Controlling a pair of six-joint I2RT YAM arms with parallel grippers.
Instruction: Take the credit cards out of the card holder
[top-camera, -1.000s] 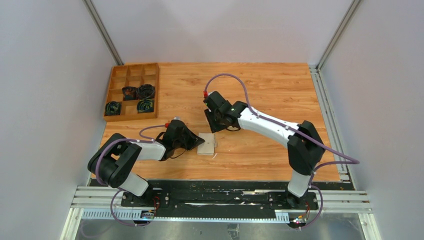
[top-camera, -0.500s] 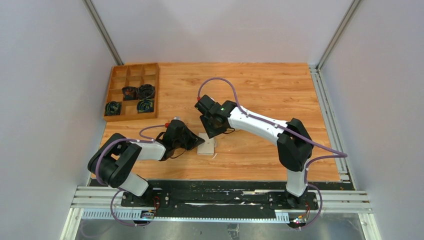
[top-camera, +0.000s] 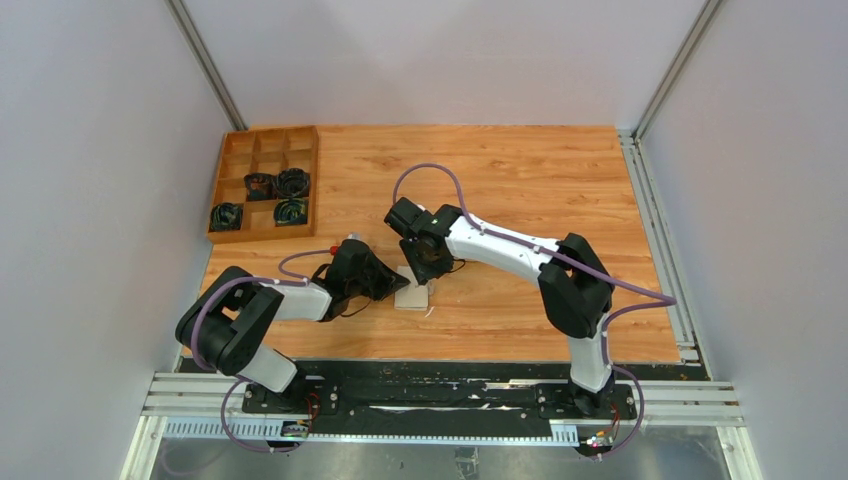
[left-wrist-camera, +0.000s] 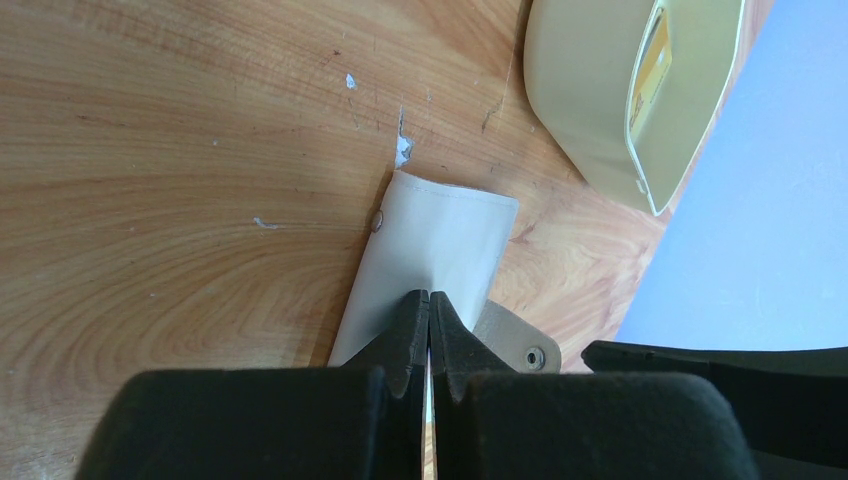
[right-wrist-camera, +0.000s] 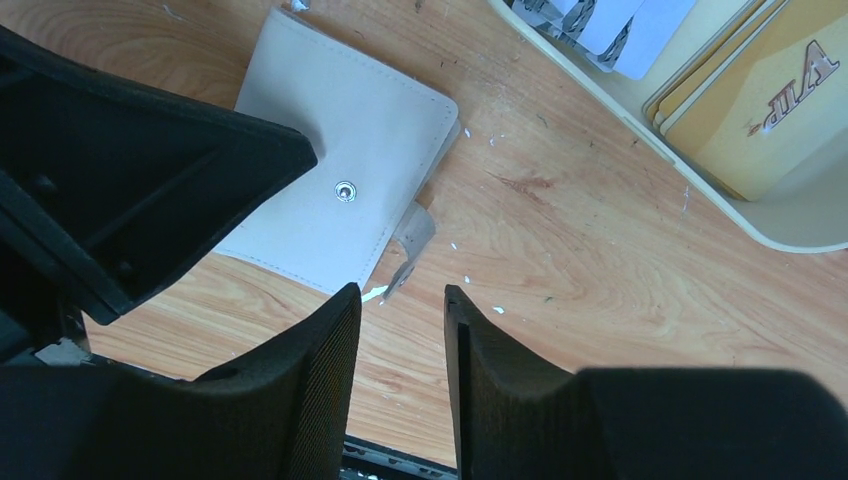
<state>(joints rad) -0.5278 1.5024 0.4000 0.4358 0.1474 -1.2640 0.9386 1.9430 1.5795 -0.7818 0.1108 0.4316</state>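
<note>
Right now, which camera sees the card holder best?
The right wrist camera: the card holder lies almost whole, snap showing. The left wrist camera sees part behind the left claw. From above it is a small pale patch.

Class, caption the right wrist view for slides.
Open right claw hovers beside the folded cream wallet, the shut left claw on it.

Cream card holder (right-wrist-camera: 340, 190) flat, folded (snap tab (right-wrist-camera: 413, 232) undone); yellow credit cards (right-wrist-camera: 770, 110) nearby.
</note>
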